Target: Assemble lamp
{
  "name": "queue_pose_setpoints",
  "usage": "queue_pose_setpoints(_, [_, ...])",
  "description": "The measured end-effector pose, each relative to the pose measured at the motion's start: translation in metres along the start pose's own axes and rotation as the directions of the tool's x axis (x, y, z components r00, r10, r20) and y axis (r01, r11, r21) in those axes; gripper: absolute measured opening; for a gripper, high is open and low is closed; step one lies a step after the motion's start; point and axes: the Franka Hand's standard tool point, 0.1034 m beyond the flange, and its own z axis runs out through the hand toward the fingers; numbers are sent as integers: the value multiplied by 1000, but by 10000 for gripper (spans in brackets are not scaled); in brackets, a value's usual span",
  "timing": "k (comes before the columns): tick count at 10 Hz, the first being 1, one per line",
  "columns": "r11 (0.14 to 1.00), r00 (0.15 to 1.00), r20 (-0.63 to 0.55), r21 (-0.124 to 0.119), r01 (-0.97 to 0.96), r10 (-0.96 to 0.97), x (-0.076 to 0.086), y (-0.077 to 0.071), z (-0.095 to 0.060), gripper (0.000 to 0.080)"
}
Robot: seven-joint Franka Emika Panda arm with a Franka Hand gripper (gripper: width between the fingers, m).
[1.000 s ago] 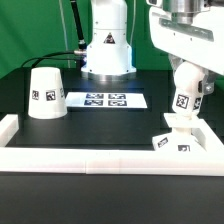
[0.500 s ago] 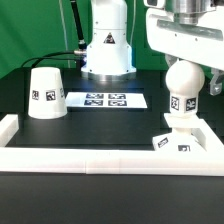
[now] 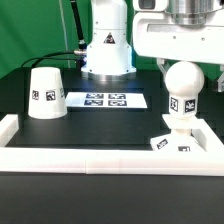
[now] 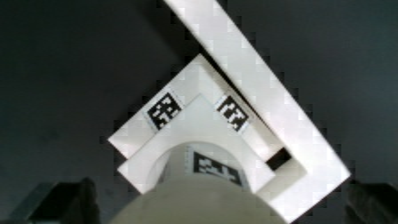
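Lamp bulb (image 3: 182,82): upright, ball up, neck down onto the square base (image 3: 176,142), near the bench's front corner on the exterior view's right. Touching the base at the neck, by the look of it; fully seated or only resting, impossible to tell. In the wrist view, a pale dome over the base's tagged faces.

Handling, as a judgement: hard plastic, probably hollow, light and stiff. Smooth and round too, so apt to slip or twist between flat pads. Best taken squarely across the ball's widest girth, with the neck kept plumb over the base. No pinching near the crown, for fear of a squirt-out. Base low and broad, unlikely to tip, yet probably light enough to slide if pushed sideways.

Gripper (image 3: 181,56): directly above the ball, close over it. Jaws spread to either side of the ball, not pinching.

Shade (image 3: 45,92): wide end down, well apart, toward the bench's far edge on the exterior view's left. Marker board (image 3: 105,100): flat between shade and bulb, nearer the back edge. Rail (image 3: 100,159): along the front edge, just beside the base.
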Motion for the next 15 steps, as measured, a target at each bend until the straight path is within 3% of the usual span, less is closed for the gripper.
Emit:
queue_pose_setpoints(2, [969, 969, -8, -21, 247, -248, 2, 2, 0, 699])
queue_pose_setpoints(7, [764, 764, 0, -21, 645, -645, 8, 8, -1, 699])
queue_pose_setpoints(13, [507, 507, 7, -33, 862, -862, 14, 12, -3, 699])
queue_pose_setpoints(15, [507, 508, 3, -34, 861, -862, 14, 12, -3, 699])
